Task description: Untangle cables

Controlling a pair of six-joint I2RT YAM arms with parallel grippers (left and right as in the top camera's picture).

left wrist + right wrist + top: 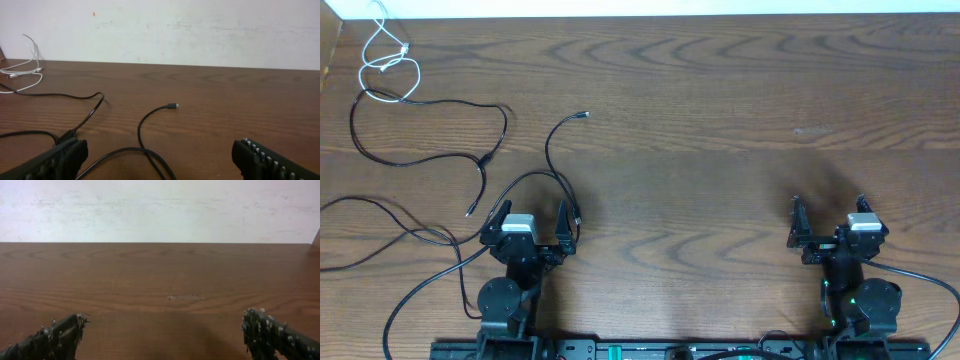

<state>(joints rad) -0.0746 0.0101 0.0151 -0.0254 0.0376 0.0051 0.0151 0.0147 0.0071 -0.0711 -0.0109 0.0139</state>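
The table [720,120] is dark brown with swirling wood grain, one cable [386,66] is white and the other cables [547,150] black, my left gripper [533,212] and my right gripper [829,205] are black with pale grey blocks [520,224] behind them, and the wall [200,30] is scuffed off-white.

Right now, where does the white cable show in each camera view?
Overhead: white cable coiled in the top-left corner.
Left wrist: far left edge, by the wall.
Right wrist: not in it.
Shared landmark: black cable's free plug tip, seen overhead and from left wrist.
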